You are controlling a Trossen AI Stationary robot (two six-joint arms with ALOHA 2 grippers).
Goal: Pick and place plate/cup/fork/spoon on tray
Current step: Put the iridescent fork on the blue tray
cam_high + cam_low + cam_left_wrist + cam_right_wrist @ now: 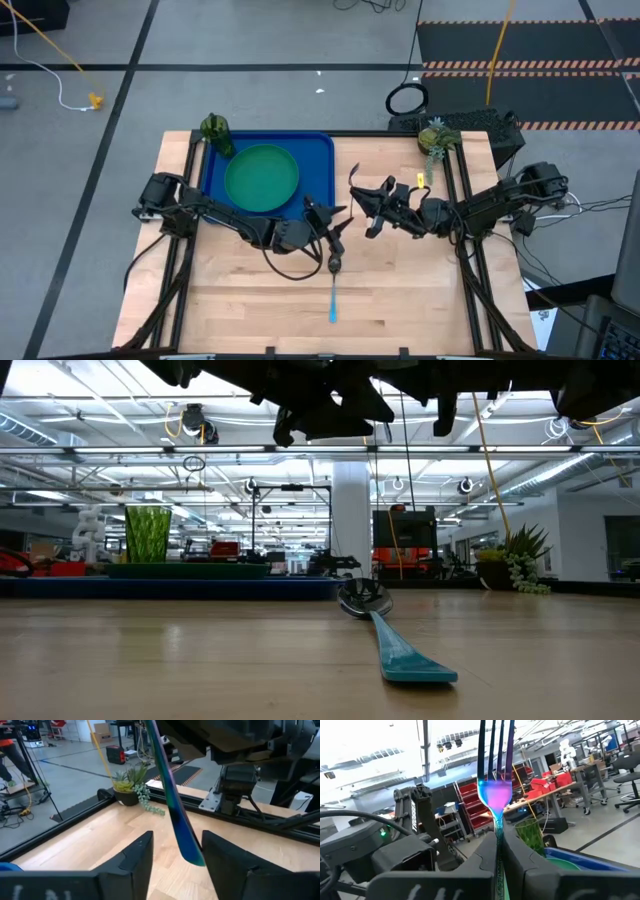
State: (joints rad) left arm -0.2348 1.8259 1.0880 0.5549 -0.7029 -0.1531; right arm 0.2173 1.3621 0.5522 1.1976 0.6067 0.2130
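My right gripper (362,205) is shut on the fork (496,795) above the table's middle. The fork's dark, iridescent blue-green handle (176,817) slants down between the open fingers of my left gripper (335,228). Whether a finger touches the handle, I cannot tell. The spoon (333,290) lies flat on the table near the front, its dark bowl (362,598) toward the tray. The green plate (262,178) lies in the blue tray (318,150) at the far left. The olive-green cup (215,130) stands upright at the tray's far left corner. My right gripper pinches the fork's neck (498,831), just below the tines, between its two fingers. The fingers come level from the table's right side. The fork is lifted clear of the table, with its tines (495,750) up and its handle end (192,855) slanting down.
A small potted plant (435,137) stands at the table's far right corner. Black rails (452,190) run along the table's left and right sides. Bare wood lies around the spoon, toward the near edge.
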